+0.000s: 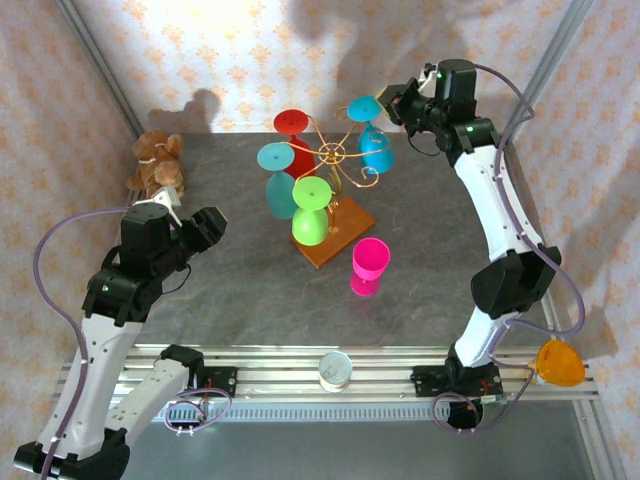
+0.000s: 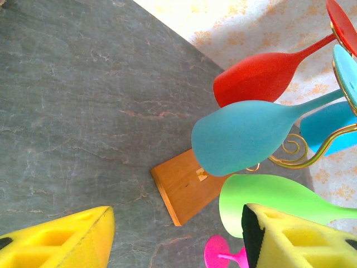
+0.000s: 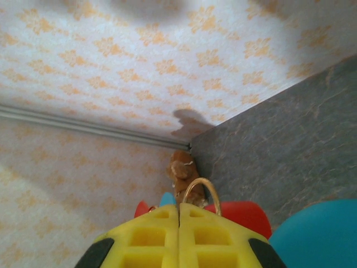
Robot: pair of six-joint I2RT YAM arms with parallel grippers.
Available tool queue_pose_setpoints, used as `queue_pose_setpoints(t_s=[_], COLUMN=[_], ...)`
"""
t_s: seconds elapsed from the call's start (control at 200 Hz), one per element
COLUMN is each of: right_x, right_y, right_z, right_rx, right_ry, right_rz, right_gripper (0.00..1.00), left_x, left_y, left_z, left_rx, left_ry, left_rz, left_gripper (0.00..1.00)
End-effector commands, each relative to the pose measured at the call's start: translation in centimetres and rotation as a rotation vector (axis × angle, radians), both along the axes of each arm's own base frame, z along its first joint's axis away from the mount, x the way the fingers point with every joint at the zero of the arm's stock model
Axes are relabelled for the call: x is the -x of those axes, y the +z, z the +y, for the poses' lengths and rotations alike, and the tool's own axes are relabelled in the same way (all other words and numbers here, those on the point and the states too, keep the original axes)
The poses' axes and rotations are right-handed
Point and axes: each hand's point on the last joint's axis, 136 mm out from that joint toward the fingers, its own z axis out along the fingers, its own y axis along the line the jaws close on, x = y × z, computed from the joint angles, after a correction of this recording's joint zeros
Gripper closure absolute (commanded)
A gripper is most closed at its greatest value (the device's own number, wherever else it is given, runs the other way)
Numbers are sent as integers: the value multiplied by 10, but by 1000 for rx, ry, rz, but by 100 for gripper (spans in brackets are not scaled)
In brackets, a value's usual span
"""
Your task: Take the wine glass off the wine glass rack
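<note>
The wine glass rack (image 1: 338, 157) is a gold wire stand on a square wooden base (image 1: 341, 243) (image 2: 185, 187) at the table's middle. Upside down from its arms hang a red glass (image 1: 297, 140) (image 2: 261, 73), a teal one (image 1: 280, 190) (image 2: 244, 137), a green one (image 1: 309, 222) (image 2: 274, 201) and a blue one (image 1: 375, 148) (image 3: 321, 234). My right gripper (image 1: 386, 103) (image 3: 179, 216) is shut on the blue glass's foot (image 1: 363, 108), its edge between the pads, a gold wire loop (image 3: 201, 192) just beyond them. My left gripper (image 1: 207, 228) (image 2: 178, 241) is open, left of the rack.
A pink glass (image 1: 368, 265) (image 2: 221, 254) stands upright on the table in front of the rack's base. A plush bear (image 1: 155, 165) (image 3: 181, 170) sits in the back left corner. A white cup (image 1: 335, 370) rests on the front rail, an orange glass (image 1: 560, 362) off the right edge.
</note>
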Motion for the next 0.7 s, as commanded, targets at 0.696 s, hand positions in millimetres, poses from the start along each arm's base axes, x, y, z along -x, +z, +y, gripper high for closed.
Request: queue_pose_setpoints(t_s=[0.696], right_x=[49], right_y=[13], right_z=[-133], right_rx=[246], right_ry=[-308], right_rz=[-13], right_gripper=[100], left_x=[17], left_y=[1], left_z=[16], left_rx=[-112], left_ry=[18], left_rz=[27], left_gripper=[38])
